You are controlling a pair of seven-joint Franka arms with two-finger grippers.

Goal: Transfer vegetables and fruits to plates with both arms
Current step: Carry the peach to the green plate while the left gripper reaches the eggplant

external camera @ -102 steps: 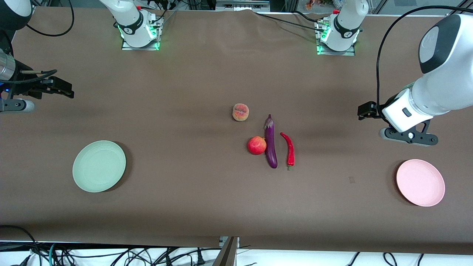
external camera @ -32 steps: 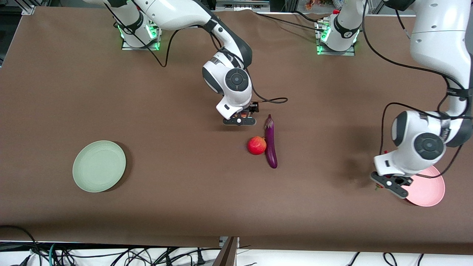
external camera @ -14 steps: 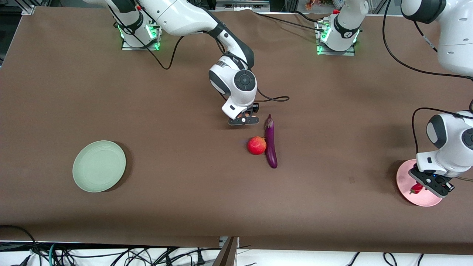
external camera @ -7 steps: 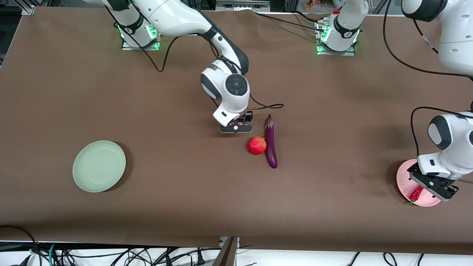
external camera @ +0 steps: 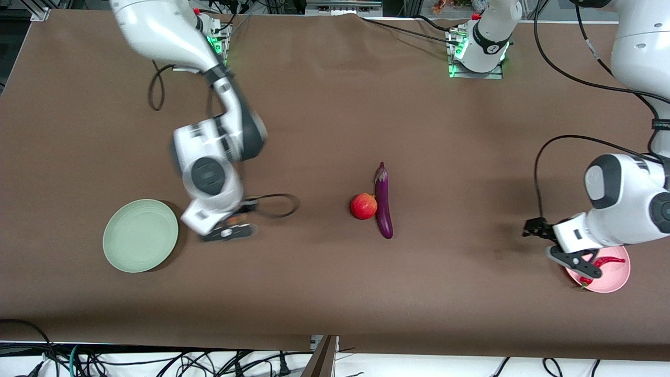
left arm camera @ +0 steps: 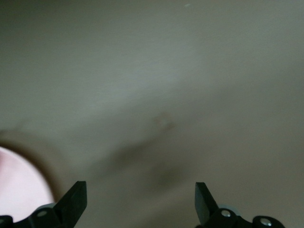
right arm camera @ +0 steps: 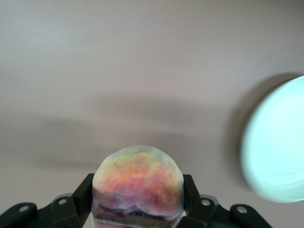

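Note:
My right gripper [external camera: 239,215] is shut on the orange-pink peach [right arm camera: 137,178] and holds it above the table beside the pale green plate [external camera: 140,235], which also shows in the right wrist view [right arm camera: 278,147]. The red chili pepper [external camera: 604,261] lies on the pink plate [external camera: 617,276]. My left gripper [external camera: 534,229] is open and empty, over the table just beside the pink plate, whose edge shows in the left wrist view [left arm camera: 19,185]. The purple eggplant [external camera: 383,201] and the round red fruit [external camera: 364,206] lie side by side, touching, at mid-table.
A brown cloth covers the table. The arms' bases [external camera: 476,52] stand along the edge farthest from the front camera. A loop of black cable [external camera: 277,205] hangs by the right wrist. Cables lie under the table's near edge.
My right gripper has carried the peach from mid-table toward the green plate. My left gripper has let go of the chili on the pink plate and moved off it toward mid-table.

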